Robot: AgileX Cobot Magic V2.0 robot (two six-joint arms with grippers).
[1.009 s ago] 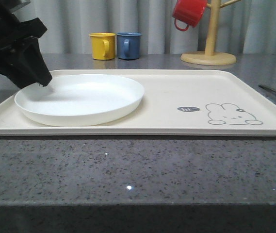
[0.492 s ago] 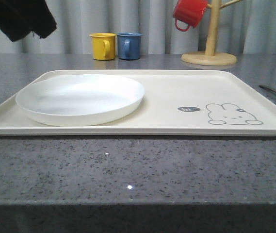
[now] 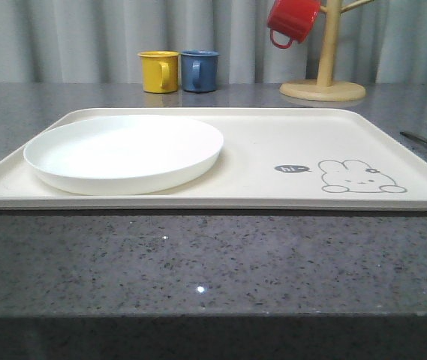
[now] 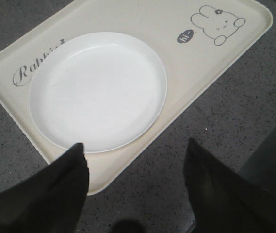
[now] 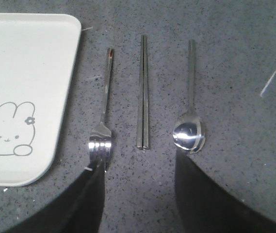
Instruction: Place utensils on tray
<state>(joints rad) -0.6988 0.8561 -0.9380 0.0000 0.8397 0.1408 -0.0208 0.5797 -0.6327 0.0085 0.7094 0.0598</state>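
Fork (image 5: 103, 114), chopsticks (image 5: 143, 94) and spoon (image 5: 190, 111) lie on the counter (image 5: 235, 63) beside the tray (image 5: 26, 63). My right hand (image 5: 138, 194) hangs spread above them, seemingly touching none; my left hand (image 4: 135, 194) is spread too.

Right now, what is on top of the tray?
Only the white round plate sits on the tray, at its left end. The fork, chopsticks and spoon lie beside it. Under the plate is hidden.

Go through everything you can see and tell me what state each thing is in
tray: on counter, holds only the plate
plate: empty, on tray
fork, chopsticks, spoon: flat on counter beside tray
red mug: hanging on rack
yellow mug, blue mug: upright
left gripper: open
right gripper: open
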